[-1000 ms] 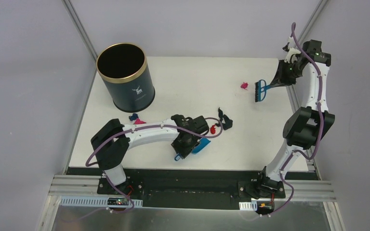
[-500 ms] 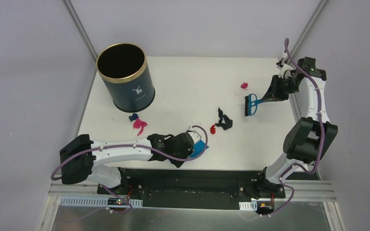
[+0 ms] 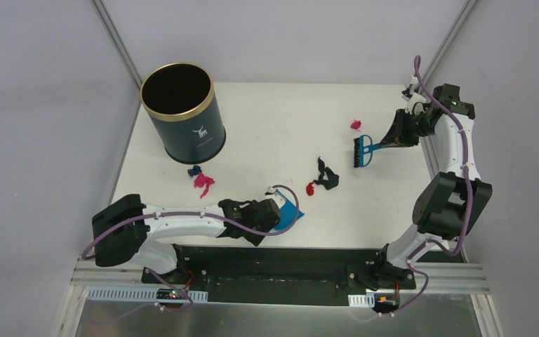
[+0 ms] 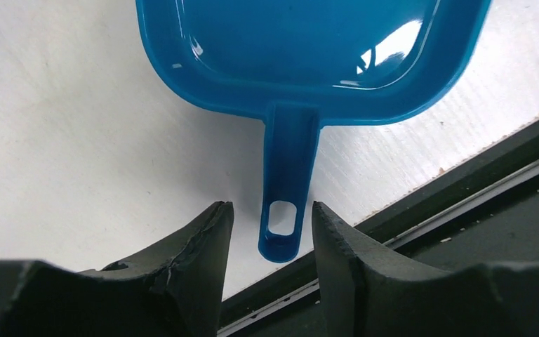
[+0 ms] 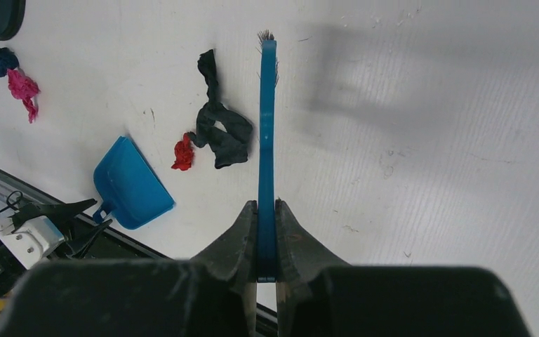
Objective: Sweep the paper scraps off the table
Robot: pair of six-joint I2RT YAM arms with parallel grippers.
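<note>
- Bin (image 3: pixel 182 116): on table (image 3: pixel 274 105), far left corner.
- Scraps, pair (image 3: pixel 200 179): just before bin.
- Dustpan (image 3: pixel 289 213): on table at near edge, centre, handle end just short of the edge.
- Scraps, second pair (image 3: pixel 325 177): mid-table, behind dustpan, slightly right.
- Brush (image 3: pixel 362 151): right of second pair, further back.
- Scraps, single piece (image 3: pixel 356 125): just behind brush.

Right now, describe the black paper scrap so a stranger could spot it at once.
Start at the white table and find the blue dustpan at its front edge. Just beyond it lies the black scrap: a twisted strip, longer and darker than the tiny red scrap beside it.
</note>
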